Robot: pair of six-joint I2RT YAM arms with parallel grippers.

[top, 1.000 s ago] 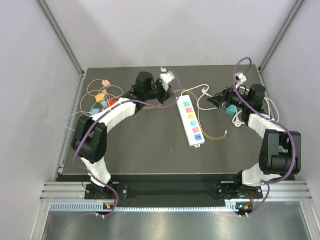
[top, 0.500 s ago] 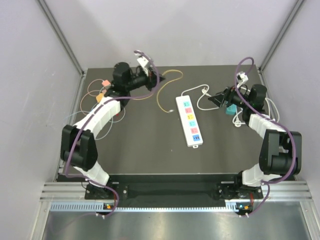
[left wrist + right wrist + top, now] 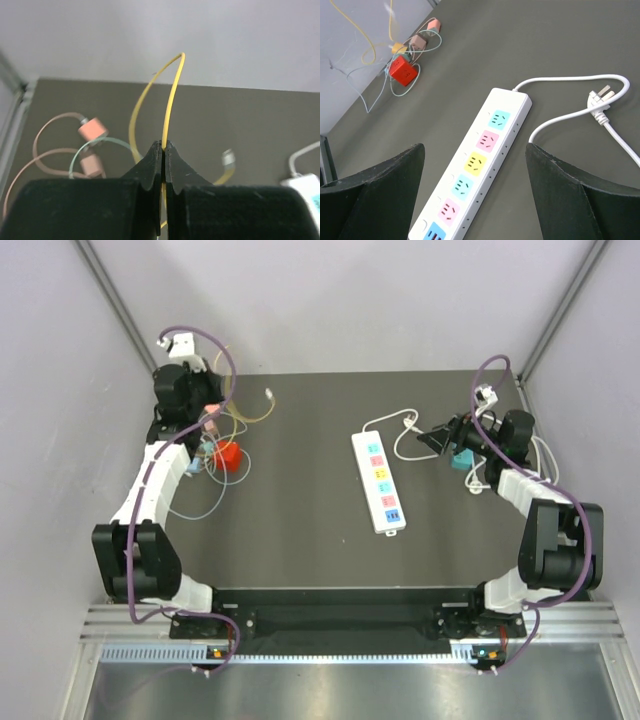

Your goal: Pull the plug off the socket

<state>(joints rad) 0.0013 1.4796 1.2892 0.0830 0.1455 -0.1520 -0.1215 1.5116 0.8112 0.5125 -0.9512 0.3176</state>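
Observation:
The white power strip (image 3: pixel 380 480) with coloured sockets lies mid-table; no plug sits in any socket in the right wrist view (image 3: pixel 475 165). My left gripper (image 3: pixel 164 146) is shut on a thin yellow cable (image 3: pixel 172 90), whose metal end (image 3: pixel 228 159) hangs free. In the top view this gripper (image 3: pixel 212 412) is at the far left rear, and the cable's end (image 3: pixel 270 393) is to its right. My right gripper (image 3: pixel 475 150) is open and empty, hovering just right of the strip (image 3: pixel 432 438). The strip's own white plug (image 3: pixel 600 97) lies loose on the table.
A red cube adapter (image 3: pixel 228 455) and pink plugs (image 3: pixel 93 129) with thin tangled cables lie at the left rear. A teal block (image 3: pixel 462 460) sits under the right arm. The enclosure's walls stand close behind and beside the left gripper.
My left arm has swung from the strip's rear end to the far left rear corner, carrying the yellow cable away with it. The right arm has not moved.

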